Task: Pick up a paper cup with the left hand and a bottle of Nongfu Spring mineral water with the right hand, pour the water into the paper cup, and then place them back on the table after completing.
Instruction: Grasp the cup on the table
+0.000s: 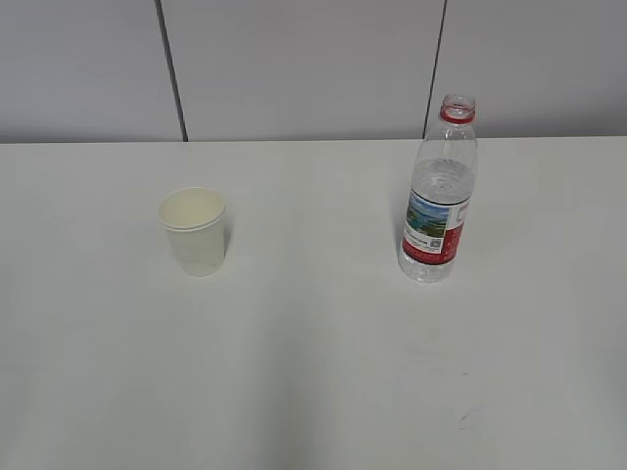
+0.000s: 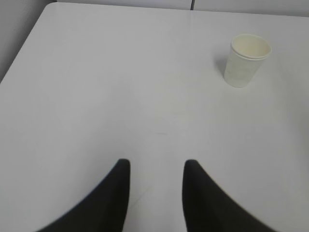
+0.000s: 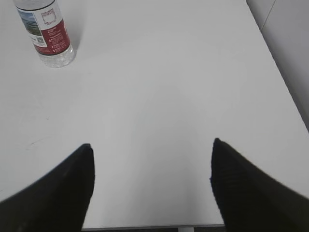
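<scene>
Pincers left (image 2: 155,170) and right (image 3: 152,153) gape, far from cup (image 2: 246,60), bottle (image 3: 47,33)

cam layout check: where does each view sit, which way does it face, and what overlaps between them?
Exterior view: raised, in front of the table, looking down at a slant toward the back wall; shows the paper cup and the bottle; no robot parts.
Left wrist view: above the table's near left, facing forward; left tool open at the bottom; shares the cup with the exterior view.
Right wrist view: above the near right, facing forward; right tool open wide; shares the bottle with the exterior view.
</scene>
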Available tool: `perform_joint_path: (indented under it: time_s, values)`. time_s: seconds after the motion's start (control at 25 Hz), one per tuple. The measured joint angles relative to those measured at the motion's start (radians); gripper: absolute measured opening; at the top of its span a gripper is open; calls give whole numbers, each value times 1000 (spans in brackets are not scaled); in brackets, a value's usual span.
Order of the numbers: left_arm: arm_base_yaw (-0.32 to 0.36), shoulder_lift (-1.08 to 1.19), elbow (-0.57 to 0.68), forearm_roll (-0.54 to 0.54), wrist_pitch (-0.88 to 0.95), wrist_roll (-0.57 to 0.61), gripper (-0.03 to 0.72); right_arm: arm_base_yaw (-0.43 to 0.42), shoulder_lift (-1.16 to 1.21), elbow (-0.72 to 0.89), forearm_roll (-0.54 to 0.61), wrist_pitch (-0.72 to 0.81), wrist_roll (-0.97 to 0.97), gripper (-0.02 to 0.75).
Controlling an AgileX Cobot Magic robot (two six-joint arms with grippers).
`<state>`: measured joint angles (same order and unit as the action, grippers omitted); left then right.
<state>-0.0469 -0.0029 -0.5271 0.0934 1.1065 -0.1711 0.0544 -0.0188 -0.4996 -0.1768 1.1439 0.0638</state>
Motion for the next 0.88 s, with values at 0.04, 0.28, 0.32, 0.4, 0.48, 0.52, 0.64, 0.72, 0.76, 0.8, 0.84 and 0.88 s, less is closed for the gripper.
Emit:
perform_joint_path:
  time_s: [0.04, 0.28, 0.32, 0.4, 0.48, 0.52, 0.64, 0.72, 0.76, 0.8, 0.84, 0.88]
  values:
    - [0, 0, 0, 0, 0, 0, 238, 0, 0, 0, 0, 0, 0, 553]
    - [0, 0, 0, 0, 0, 0, 238, 0, 0, 0, 0, 0, 0, 553]
    - [0, 0, 0, 0, 0, 0, 238, 0, 0, 0, 0, 0, 0, 553]
    - [0, 0, 0, 0, 0, 0, 238, 0, 0, 0, 0, 0, 0, 553]
    - [0, 0, 0, 0, 0, 0, 238, 0, 0, 0, 0, 0, 0, 553]
    - [0, 0, 0, 0, 0, 0, 238, 0, 0, 0, 0, 0, 0, 553]
    - [0, 0, 0, 0, 0, 0, 238, 0, 0, 0, 0, 0, 0, 553]
    - [0, 0, 0, 0, 0, 0, 238, 0, 0, 0, 0, 0, 0, 553]
    - [0, 0, 0, 0, 0, 0, 238, 0, 0, 0, 0, 0, 0, 553]
    - [0, 0, 0, 0, 0, 0, 238, 0, 0, 0, 0, 0, 0, 553]
    - [0, 0, 0, 0, 0, 0, 238, 0, 0, 0, 0, 0, 0, 553]
    - [0, 0, 0, 0, 0, 0, 238, 0, 0, 0, 0, 0, 0, 553]
